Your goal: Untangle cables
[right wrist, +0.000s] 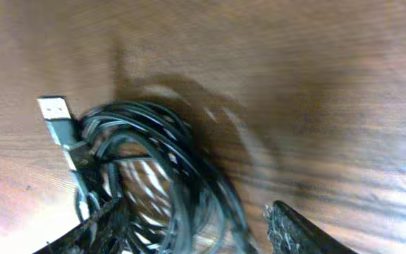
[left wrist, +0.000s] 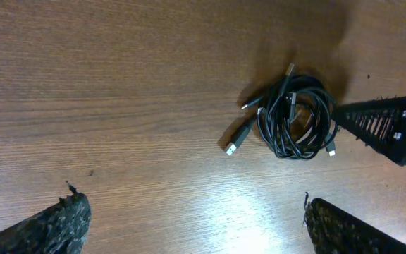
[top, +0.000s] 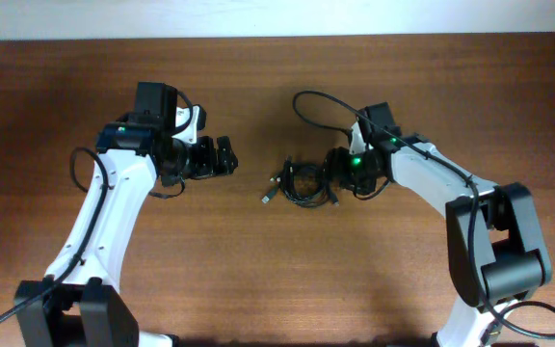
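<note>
The cables [top: 302,183] lie on the table as one small black coil, with a silvery plug [top: 267,198] poking out at its left. My right gripper [top: 333,173] is at the coil's right edge. In the right wrist view its jaws [right wrist: 194,212] stand apart, straddling several strands of the cables [right wrist: 154,162]. The left finger reaches inside the loop and the right fingertip [right wrist: 280,219] sits outside it, with a gap to the strands. My left gripper [top: 229,156] hovers open to the left of the coil. Its view shows the cables [left wrist: 294,116] well beyond its fingers [left wrist: 69,215].
Brown wooden table [top: 277,280] all around. The right arm's own thick black wire [top: 316,101] loops above the coil. A USB plug [right wrist: 55,111] sticks out at the coil's upper left in the right wrist view.
</note>
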Tool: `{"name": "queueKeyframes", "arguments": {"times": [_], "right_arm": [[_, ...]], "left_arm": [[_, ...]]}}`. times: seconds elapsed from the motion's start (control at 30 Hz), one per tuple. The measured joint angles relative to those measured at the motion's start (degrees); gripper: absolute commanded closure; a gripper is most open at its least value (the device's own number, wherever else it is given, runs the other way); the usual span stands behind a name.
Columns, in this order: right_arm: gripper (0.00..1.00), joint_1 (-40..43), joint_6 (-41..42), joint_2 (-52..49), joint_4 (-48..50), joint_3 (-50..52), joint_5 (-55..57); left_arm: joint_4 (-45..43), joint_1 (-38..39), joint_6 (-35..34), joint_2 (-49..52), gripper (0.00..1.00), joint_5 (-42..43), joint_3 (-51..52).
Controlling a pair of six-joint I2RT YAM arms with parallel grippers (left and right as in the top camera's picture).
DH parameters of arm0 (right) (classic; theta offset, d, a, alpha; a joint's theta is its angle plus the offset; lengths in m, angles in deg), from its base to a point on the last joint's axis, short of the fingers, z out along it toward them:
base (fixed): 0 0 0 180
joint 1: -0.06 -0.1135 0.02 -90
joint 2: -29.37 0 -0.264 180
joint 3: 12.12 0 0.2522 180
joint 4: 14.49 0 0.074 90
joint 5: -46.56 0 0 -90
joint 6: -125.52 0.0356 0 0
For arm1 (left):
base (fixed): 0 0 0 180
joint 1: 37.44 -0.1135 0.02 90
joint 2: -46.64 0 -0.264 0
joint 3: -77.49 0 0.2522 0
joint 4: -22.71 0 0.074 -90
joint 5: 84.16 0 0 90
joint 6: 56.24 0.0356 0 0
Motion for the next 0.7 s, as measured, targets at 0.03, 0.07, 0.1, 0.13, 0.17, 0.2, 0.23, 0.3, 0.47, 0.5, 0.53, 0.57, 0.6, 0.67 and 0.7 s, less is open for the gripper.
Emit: {"name": "queueKeyframes", "arguments": {"times": [0.03, 0.07, 0.1, 0.13, 0.17, 0.2, 0.23, 0.3, 0.47, 0.5, 0.53, 0.57, 0.6, 0.67, 0.7], "right_arm": [[0.39, -0.44, -0.04, 0.0, 0.7, 0.0, 0.09], [0.41, -0.85, -0.07, 0.0, 1.18, 0.0, 0.13], [0.44, -1.46, -0.13, 0.0, 1.73, 0.0, 0.22], [0.48, -2.21, 0.07, 0.0, 2.16, 0.0, 0.37], [0.49, -2.75, -0.04, 0.0, 2.38, 0.0, 0.46], [0.51, -3.23, -0.15, 0.0, 2.51, 0.0, 0.87], [0.52, -3.98, -0.04, 0.0, 2.67, 0.0, 1.88], [0.57, -4.66, -0.04, 0.0, 2.21, 0.0, 4.26], [0.79, -4.7, 0.02, 0.0, 1.77, 0.0, 7.23], [0.82, -4.7, 0.17, 0.0, 1.62, 0.0, 7.58], [0.87, -4.7, 0.15, 0.0, 1.46, 0.0, 7.89], [0.93, -4.7, 0.02, 0.0, 1.38, 0.0, 8.04], [0.96, -4.7, 0.17, 0.0, 1.4, 0.0, 8.09], [0.96, -4.7, 0.15, 0.0, 1.4, 0.0, 8.02], [0.96, -4.7, 0.0, 0.0, 1.36, 0.0, 7.93]], "left_arm": [[-0.09, 0.0, 0.0, 0.0, 0.01, -0.02, 0.0], [-0.15, 0.0, 0.0, 0.0, 0.01, 0.0, 0.0], [-0.15, 0.0, 0.0, 0.0, 0.01, 0.0, 0.0], [-0.15, 0.0, 0.0, 0.0, 0.01, -0.02, 0.0], [-0.15, 0.0, 0.0, 0.0, 0.01, -0.02, 0.0], [-0.15, 0.0, 0.0, 0.0, 0.01, -0.02, 0.0], [-0.17, 0.0, 0.0, 0.0, 0.01, -0.02, 0.0], [-0.15, 0.0, 0.0, 0.0, 0.01, -0.02, 0.0], [-0.17, 0.0, 0.0, 0.0, 0.01, -0.02, 0.0], [-0.17, 0.0, 0.0, 0.0, 0.01, -0.02, 0.0], [-0.15, 0.0, 0.0, 0.0, 0.01, -0.02, 0.0], [-0.17, 0.0, 0.0, 0.0, 0.01, -0.02, 0.0], [-0.17, 0.0, 0.0, 0.0, 0.01, -0.02, 0.0], [-0.17, 0.0, 0.0, 0.0, 0.01, -0.02, 0.0], [-0.15, 0.0, 0.0, 0.0, 0.01, -0.02, 0.0]]}}
